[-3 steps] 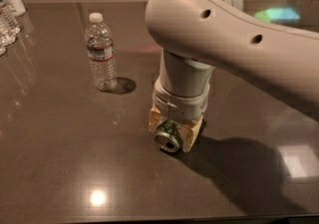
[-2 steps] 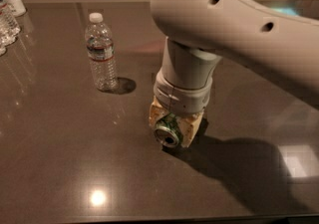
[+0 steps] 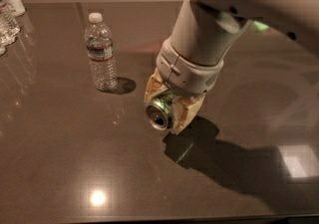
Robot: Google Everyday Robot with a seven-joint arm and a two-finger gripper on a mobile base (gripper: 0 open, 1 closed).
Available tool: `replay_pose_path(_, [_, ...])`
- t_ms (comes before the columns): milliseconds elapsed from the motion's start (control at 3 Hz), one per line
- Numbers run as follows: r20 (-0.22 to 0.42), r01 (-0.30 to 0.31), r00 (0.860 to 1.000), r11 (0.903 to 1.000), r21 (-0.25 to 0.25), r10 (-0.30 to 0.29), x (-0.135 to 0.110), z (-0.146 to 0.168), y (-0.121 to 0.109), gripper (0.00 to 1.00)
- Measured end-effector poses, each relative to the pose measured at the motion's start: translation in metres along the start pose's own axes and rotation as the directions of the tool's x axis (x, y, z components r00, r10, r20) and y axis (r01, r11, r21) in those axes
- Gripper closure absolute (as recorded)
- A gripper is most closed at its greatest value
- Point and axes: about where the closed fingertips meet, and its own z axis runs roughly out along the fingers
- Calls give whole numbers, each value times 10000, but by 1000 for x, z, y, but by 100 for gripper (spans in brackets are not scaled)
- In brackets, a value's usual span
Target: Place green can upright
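The green can [image 3: 162, 111] is held on its side between the gripper's tan fingers, its silver top with the opening facing the camera. The gripper [image 3: 169, 103] hangs from the big white arm at the middle of the dark table [image 3: 75, 168] and holds the can a little above the surface; a shadow lies below and to the right. The fingers are shut on the can's body, most of which is hidden by them.
A clear plastic water bottle [image 3: 101, 58] stands upright to the left of the gripper. More clear bottles [image 3: 7, 14] stand at the far left edge. The table's front edge runs along the bottom of the view.
The arm has tilted and lifted: the gripper and can have risen off the table surface, and the can's top now faces the camera more.
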Motion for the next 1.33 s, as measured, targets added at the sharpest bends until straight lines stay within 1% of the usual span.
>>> replay_pose_path(333, [998, -1534, 9841, 9862, 616, 1469, -11, -20, -6, 100])
replay_pose_path(667, [2276, -2772, 9402, 9576, 787, 2535, -20, -36, -9, 100])
replay_pose_path(1000, [3918, -4073, 8481, 9118, 517, 3566, -27, -45, -7, 100])
replay_pose_path(1333, [5361, -5058, 7296, 8626, 51, 4246, -30, -52, -5, 100])
